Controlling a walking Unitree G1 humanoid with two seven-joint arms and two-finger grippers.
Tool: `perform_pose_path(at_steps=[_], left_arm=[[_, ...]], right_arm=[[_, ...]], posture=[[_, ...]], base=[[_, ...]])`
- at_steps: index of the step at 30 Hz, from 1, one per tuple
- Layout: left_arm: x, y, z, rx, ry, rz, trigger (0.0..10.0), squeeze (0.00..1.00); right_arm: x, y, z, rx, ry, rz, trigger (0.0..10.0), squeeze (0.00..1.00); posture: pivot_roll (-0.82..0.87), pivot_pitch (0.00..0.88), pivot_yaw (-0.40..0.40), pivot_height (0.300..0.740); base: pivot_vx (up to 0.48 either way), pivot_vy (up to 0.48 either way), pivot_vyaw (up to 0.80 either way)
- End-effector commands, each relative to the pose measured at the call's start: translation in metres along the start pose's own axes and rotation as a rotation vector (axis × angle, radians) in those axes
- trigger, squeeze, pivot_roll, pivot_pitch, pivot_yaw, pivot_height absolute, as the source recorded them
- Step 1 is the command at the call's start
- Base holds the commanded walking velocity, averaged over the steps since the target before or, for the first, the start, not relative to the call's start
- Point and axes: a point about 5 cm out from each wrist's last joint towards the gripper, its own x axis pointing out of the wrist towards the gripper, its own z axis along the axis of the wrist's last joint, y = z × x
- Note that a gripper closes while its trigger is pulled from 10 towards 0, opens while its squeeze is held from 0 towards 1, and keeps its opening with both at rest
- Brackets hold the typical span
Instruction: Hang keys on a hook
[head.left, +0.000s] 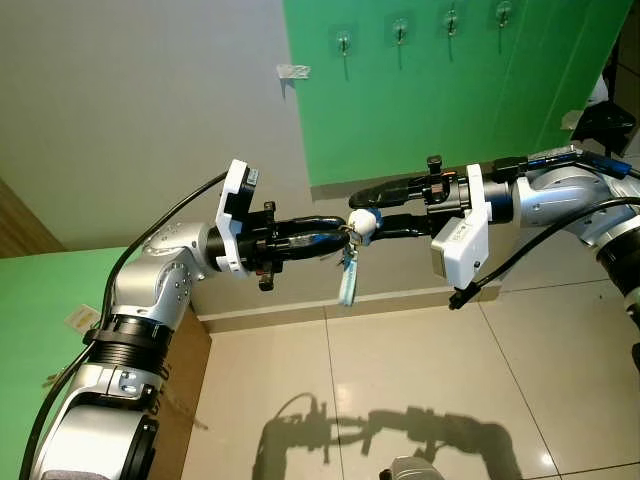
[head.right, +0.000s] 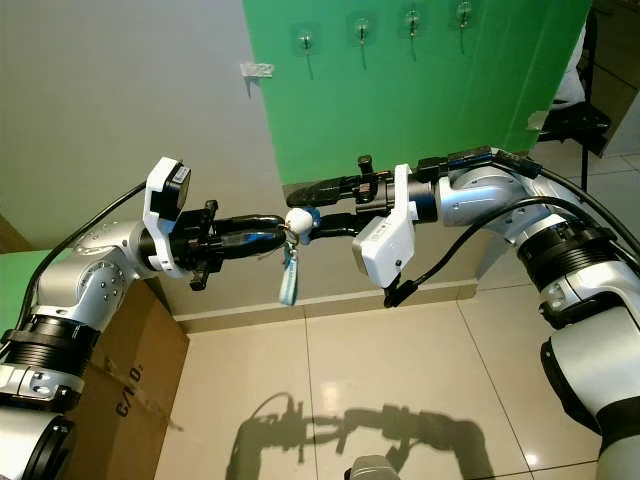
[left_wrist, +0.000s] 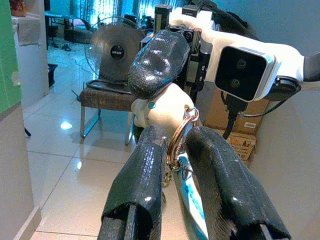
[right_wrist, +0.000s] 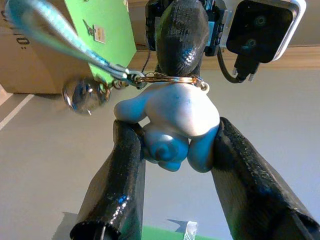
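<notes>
Meeting in the air in front of the robot, your 2 grippers hold the keys between them. The left gripper reaches in from the left and the right gripper from the right, tip to tip, well above the floor.

In the right wrist view the right fingers are clamped on a white and blue charm — 1 finger on each side, both touching it. A brass ring passes through the top of the charm, and a light blue strap and a small round bell hang from the same ring.

In the left wrist view the ring sits between the 2 left fingers. They stand a little apart, close on both sides of the ring, but you cannot tell if they really press it. The strap hangs straight down below the meeting point.

On the wall behind there is a green board with 4 hooks in a row near its top. The keys are well below the hooks and apart from the board — not on any hook yet. A cardboard box stands by the wall on the left, and the shadow of the arms lies on the tiles.
</notes>
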Motion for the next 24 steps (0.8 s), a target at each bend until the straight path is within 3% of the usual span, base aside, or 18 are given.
perform_pose_path(at_steps=[1, 13, 24], left_arm=[[-0.0011, 0.0006, 0.0121, 0.036, -0.006, -0.007, 0.0, 0.0], [0.0006, -0.0001, 0.0077, 0.025, 0.007, -0.022, 0.0, 0.0], [0.0022, -0.0011, 0.0123, 0.016, -0.047, -0.025, 0.0, 0.0]], right_arm=[[0.001, -0.0053, 0.0027, -0.019, -0.014, -0.016, 0.0, 0.0], [0.0019, -0.0063, 0.0045, -0.01, -0.023, -0.028, 0.0, 0.0], [0.0023, -0.0065, 0.0028, 0.019, -0.001, -0.066, 0.0, 0.0]], posture=[[-0.32, 0.0, 0.143, 0.74], [-0.32, 0.0, 0.144, 0.74], [-0.32, 0.0, 0.145, 0.74]], base=[[0.0, 0.0, 0.0], [0.0, 0.0, 0.0], [0.0, 0.0, 0.0]])
